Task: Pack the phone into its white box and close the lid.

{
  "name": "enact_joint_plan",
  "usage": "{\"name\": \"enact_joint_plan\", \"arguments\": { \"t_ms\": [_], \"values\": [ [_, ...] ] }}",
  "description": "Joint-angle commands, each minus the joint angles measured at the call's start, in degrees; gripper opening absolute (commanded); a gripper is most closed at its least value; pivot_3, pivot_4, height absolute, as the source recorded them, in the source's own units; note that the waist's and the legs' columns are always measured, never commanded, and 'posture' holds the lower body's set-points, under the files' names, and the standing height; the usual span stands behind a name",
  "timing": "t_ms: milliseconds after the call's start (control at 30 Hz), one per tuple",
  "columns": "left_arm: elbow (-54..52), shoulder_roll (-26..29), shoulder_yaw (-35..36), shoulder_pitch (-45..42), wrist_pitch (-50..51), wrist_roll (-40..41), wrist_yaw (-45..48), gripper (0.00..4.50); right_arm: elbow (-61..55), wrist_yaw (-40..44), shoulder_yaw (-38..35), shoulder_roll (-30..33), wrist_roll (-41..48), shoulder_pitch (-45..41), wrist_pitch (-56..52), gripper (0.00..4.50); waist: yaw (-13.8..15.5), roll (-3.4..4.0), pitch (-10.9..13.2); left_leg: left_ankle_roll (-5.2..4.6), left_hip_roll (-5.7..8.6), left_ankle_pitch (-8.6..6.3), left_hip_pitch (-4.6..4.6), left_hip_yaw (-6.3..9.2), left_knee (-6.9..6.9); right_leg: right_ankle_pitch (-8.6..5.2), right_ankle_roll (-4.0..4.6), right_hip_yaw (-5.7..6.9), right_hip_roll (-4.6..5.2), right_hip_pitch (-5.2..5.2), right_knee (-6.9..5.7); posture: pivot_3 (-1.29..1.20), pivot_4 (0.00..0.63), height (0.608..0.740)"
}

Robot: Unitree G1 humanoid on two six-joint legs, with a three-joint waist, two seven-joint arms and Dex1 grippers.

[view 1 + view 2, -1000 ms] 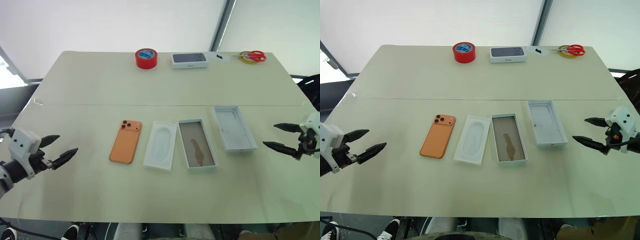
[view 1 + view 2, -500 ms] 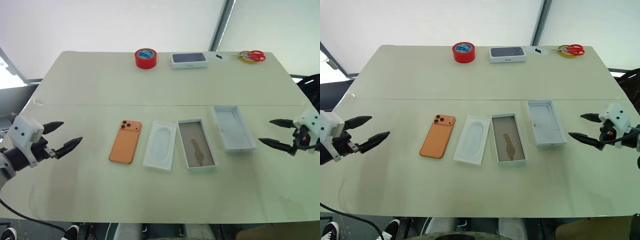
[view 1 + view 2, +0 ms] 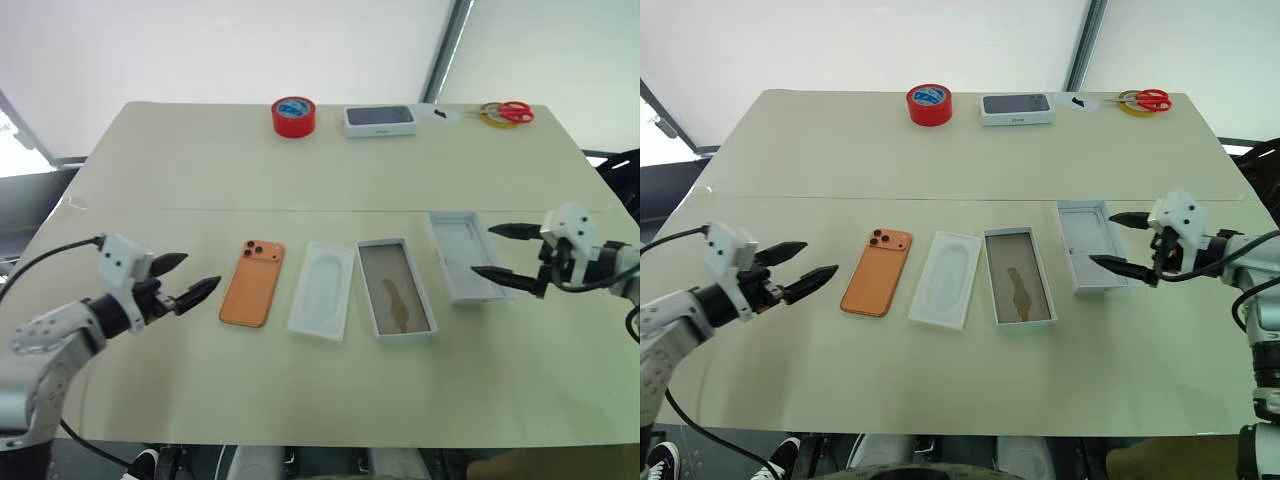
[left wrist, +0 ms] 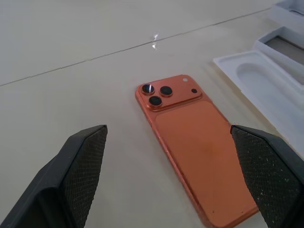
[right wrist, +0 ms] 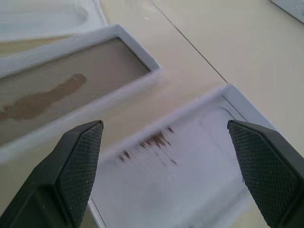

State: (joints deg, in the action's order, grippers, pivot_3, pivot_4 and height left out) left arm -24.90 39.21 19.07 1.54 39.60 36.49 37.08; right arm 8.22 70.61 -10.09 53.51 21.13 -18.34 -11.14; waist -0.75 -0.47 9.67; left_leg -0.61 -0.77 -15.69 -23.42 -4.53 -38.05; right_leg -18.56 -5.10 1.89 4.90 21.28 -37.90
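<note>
The orange phone [image 3: 252, 283] lies back up on the table, camera cluster at its far end. To its right sit a white insert [image 3: 322, 290], then the white box [image 3: 395, 302] with a brown floor, then the lid [image 3: 463, 254]. My left gripper [image 3: 186, 280] hovers open just left of the phone, which fills the left wrist view [image 4: 194, 137] between the fingers. My right gripper [image 3: 505, 254] hangs open over the lid's right edge. In the right wrist view the lid [image 5: 185, 166] and the box [image 5: 71, 99] lie ahead of it.
Along the table's far edge stand a red tape roll [image 3: 293, 116], a sealed phone box with a dark top [image 3: 380, 119] and red scissors on a yellow tape ring [image 3: 506, 112]. A seam [image 3: 300, 210] runs across the table behind the row of parts.
Both arms have swung inward: the left gripper moved right to just beside the phone, the right gripper moved left over the lid's edge. Both stayed open. Nothing on the table moved.
</note>
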Motion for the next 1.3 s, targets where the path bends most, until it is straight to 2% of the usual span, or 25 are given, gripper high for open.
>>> {"name": "enact_joint_plan", "arguments": {
  "t_ms": [33,167,233,333,433,767,900,1033,1233,1300],
  "values": [
    [-5.1,-0.3,-3.1,-1.6,6.5,3.9,-2.6,4.35,-8.6,-1.6,1.7,-1.8,1.7,-0.6,-2.4,4.37,0.1,0.00,0.0,0.00,0.00,0.00,0.00,0.00,-0.01,0.00,0.00,0.00,0.00,0.00,-0.01,0.00,0.150,0.730],
    [-3.7,-0.9,-8.7,-5.1,14.6,7.1,-3.5,4.35,-15.5,-3.0,6.7,-5.6,1.6,-1.5,-4.5,4.37,0.1,-0.01,0.0,0.01,0.00,0.01,0.00,0.01,-0.01,0.00,0.00,0.00,-0.02,-0.02,-0.01,0.00,0.150,0.730],
    [-1.3,-2.5,-10.5,-7.5,14.9,6.1,-4.7,4.35,-18.5,-4.1,8.4,-7.8,3.1,-2.0,-7.4,4.37,0.1,-0.01,0.0,0.01,0.00,0.01,0.00,0.02,-0.03,0.00,0.00,0.00,-0.04,-0.01,-0.01,0.00,0.150,0.730],
    [-2.2,-3.2,-16.1,-8.6,9.3,1.3,-2.8,4.35,-18.7,-4.7,10.2,-9.1,1.7,-2.4,-7.4,4.37,0.2,-0.02,0.0,0.01,0.01,0.01,-0.01,0.02,-0.07,0.00,0.00,0.00,-0.07,-0.02,-0.02,0.00,0.150,0.730],
    [0.2,-6.5,-17.6,-10.3,12.1,2.4,-4.9,4.35,-17.9,-5.0,10.3,-9.3,1.5,-2.7,-7.1,4.37,0.3,-0.03,0.0,0.00,0.03,0.01,-0.01,0.02,-0.09,0.00,0.00,0.00,-0.07,-0.05,0.00,0.00,0.150,0.730],
    [8.0,-16.1,-15.8,-17.6,23.8,8.2,-11.1,4.35,-17.2,-5.6,11.1,-9.9,0.5,-2.5,-5.8,4.37,0.4,-0.06,0.0,-0.01,0.03,0.02,0.02,0.08,-0.17,0.00,-0.01,0.01,-0.12,-0.13,-0.04,0.00,0.150,0.730],
    [8.8,-16.9,-18.8,-20.4,27.1,8.0,-11.4,4.35,-17.2,-5.9,11.2,-10.2,-0.3,-2.3,-4.8,4.37,0.2,-0.07,0.0,0.00,0.02,0.02,0.01,0.08,-0.18,0.00,-0.02,0.01,-0.16,-0.11,-0.05,0.00,0.150,0.730],
    [10.8,-20.1,-17.0,-21.7,29.6,9.0,-13.7,4.35,-17.3,-6.5,11.1,-10.6,-0.4,-2.0,-4.6,4.37,0.4,-0.07,0.0,0.00,0.02,0.03,0.01,0.08,-0.18,-0.01,-0.03,0.00,-0.17,-0.13,-0.05,0.00,0.150,0.730],
    [13.3,-20.0,-17.1,-22.2,30.6,8.1,-13.5,4.35,-16.1,-7.2,10.3,-10.6,-0.7,-2.5,-3.6,4.37,0.9,-0.08,0.0,0.01,0.02,0.03,0.05,0.09,-0.21,-0.01,-0.03,0.01,-0.17,-0.18,-0.05,0.00,0.150,0.730],
    [13.3,-20.4,-16.5,-22.4,31.7,9.4,-13.1,3.83,-16.1,-7.2,10.4,-10.5,-0.7,-2.6,-3.5,4.44,1.0,-0.08,0.0,0.01,0.02,0.03,0.06,0.08,-0.21,-0.01,-0.03,0.00,-0.17,-0.19,-0.04,0.00,0.150,0.730]
  ]
}}
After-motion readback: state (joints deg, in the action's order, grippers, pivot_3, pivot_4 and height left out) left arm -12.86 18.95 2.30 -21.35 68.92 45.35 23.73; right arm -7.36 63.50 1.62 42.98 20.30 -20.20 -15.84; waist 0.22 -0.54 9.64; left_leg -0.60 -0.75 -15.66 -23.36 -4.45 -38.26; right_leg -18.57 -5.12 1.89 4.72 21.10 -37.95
